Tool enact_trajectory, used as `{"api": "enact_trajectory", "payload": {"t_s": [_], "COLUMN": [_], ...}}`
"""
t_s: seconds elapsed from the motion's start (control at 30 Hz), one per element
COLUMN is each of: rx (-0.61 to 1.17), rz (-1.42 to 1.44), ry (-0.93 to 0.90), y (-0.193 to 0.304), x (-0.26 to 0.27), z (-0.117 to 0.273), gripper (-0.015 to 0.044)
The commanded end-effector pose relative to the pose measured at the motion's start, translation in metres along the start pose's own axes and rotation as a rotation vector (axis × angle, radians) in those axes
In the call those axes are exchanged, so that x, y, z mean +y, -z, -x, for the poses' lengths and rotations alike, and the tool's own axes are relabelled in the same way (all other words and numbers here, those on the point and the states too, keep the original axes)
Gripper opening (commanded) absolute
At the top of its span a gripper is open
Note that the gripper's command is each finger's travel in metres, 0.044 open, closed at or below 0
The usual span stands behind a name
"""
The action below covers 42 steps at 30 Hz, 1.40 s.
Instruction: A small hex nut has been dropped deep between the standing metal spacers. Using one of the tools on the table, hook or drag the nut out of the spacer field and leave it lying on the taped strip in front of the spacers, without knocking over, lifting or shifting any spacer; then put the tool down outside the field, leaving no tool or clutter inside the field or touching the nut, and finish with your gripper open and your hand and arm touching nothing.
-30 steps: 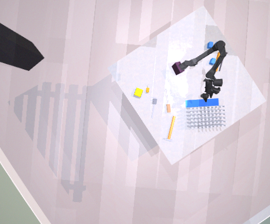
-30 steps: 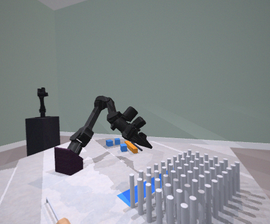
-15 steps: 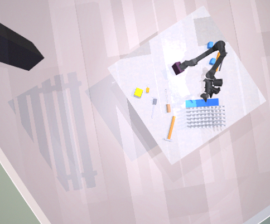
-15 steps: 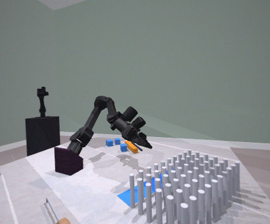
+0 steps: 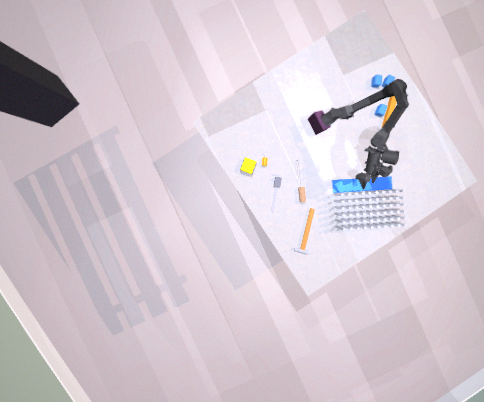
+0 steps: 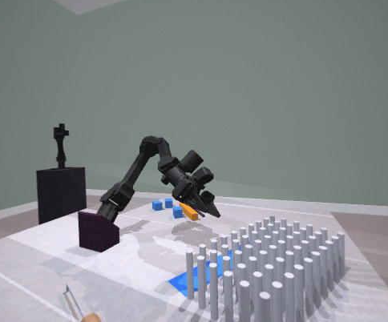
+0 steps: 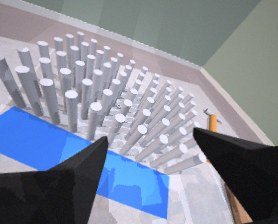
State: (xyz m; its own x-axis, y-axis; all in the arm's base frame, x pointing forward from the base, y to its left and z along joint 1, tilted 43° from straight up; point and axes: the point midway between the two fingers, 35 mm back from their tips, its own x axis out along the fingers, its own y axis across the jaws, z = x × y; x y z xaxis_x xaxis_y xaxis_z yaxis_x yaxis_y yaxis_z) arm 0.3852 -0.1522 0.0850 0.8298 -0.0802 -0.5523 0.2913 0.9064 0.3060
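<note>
Grey metal spacers (image 6: 190, 274) (image 7: 71, 110) stand upright in close rows. The blue taped strip (image 5: 346, 186) (image 6: 197, 278) (image 7: 30, 135) runs along their front edge. A tiny ring-like shape, perhaps the nut (image 7: 119, 105), shows deep among the spacers in the wrist view; it cannot be made out in the top and exterior views. My gripper (image 5: 369, 181) (image 6: 212, 212) (image 7: 151, 135) is open and empty, above the strip at the field's front. A T-headed tool with an orange handle (image 5: 308, 229) (image 7: 213, 122), a wood-handled wire tool (image 5: 302, 194) (image 6: 91, 318) and a grey-handled rod (image 5: 277, 182) lie on the table.
Blue cubes (image 5: 377, 81) (image 6: 157, 205) and an orange bar (image 5: 388, 114) (image 6: 188, 211) lie on the far side, near the arm. A yellow block (image 5: 248, 166) and a small orange piece (image 5: 264, 161) lie near the table edge. A black pedestal (image 6: 61, 194) stands beyond the table.
</note>
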Motion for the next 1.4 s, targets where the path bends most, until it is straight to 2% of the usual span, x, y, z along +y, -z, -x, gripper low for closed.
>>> {"api": "enact_trajectory", "payload": {"t_s": [0.0, 0.33, 0.7, 1.0, 1.37], "rx": [0.11, 0.389, 0.815, 1.052, 1.06], "rz": [-0.047, -0.116, -0.237, -0.353, -0.357], "ry": [0.106, 0.224, 0.136, -0.009, -0.015], "y": [-0.002, 0.022, 0.111, 0.18, 0.183], "x": [-0.055, -0.165, -0.245, -0.273, -0.272], "z": [-0.022, -0.062, -0.077, -0.063, -0.06], "gripper": [0.044, 0.044, 0.044, 0.044, 0.044]}}
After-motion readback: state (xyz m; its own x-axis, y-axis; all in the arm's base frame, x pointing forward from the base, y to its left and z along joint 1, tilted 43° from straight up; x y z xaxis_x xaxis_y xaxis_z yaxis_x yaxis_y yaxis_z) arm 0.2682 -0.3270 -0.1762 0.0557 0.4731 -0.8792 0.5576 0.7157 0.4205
